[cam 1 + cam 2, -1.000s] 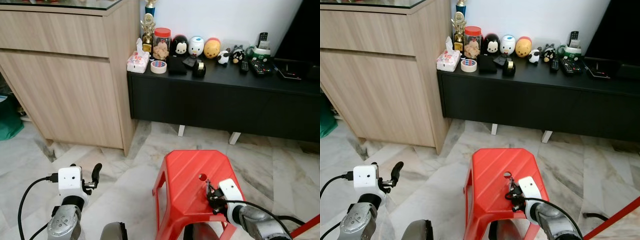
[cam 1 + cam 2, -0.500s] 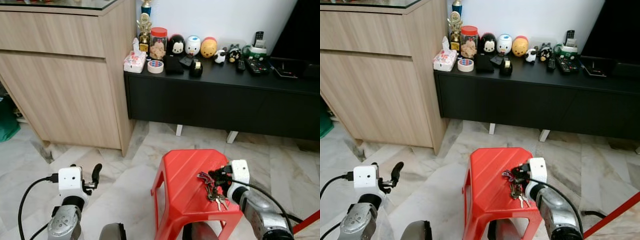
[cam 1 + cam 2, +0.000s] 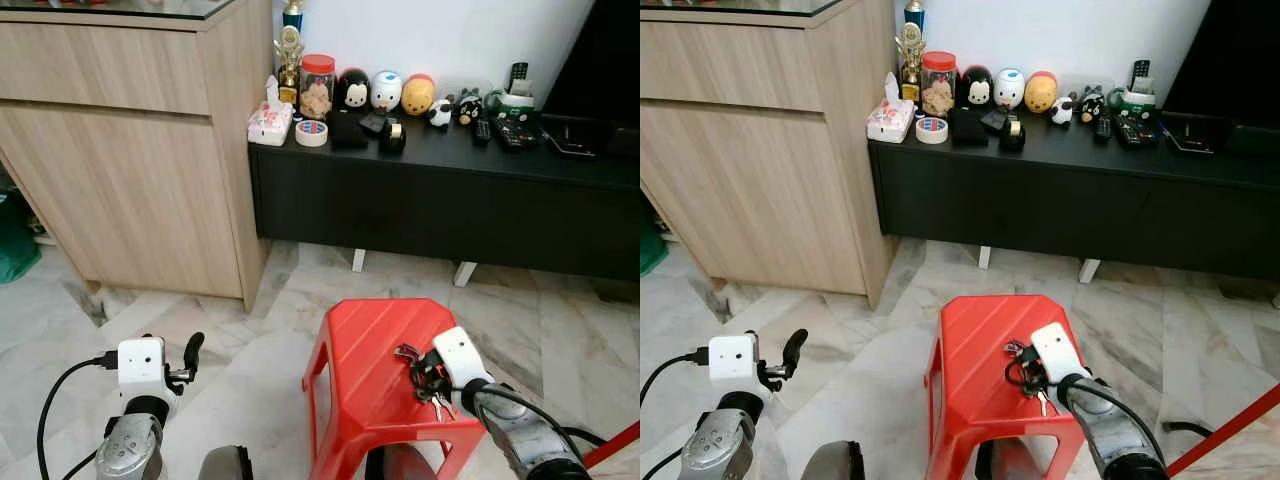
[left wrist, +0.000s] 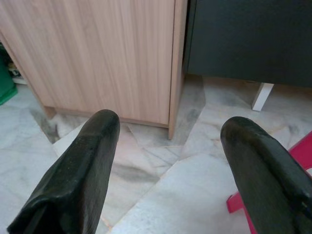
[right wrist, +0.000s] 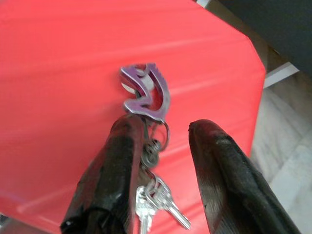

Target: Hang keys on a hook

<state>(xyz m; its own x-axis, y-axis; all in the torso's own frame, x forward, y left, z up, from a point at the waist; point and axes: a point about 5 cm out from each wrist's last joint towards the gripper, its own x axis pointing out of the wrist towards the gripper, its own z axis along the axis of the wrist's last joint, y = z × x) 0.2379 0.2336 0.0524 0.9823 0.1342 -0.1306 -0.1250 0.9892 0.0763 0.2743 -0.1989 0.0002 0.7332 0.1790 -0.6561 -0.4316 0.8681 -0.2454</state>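
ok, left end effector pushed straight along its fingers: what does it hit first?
Likely the marble floor, with the wooden cabinet's base beyond. The left end effector is open and nothing sits between its fingers. Depth is unclear.

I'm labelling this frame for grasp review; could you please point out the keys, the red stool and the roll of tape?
keys (image 5: 157, 195), right wrist view, on the silver blades.
red stool (image 3: 370, 375), left eye view, on its bare seat.
roll of tape (image 3: 311, 133), left eye view, on its rim.

A red plastic stool (image 3: 375, 370) stands on marble floor (image 3: 240, 330); toy figurines (image 3: 385, 92) line the black cabinet (image 3: 450, 200).
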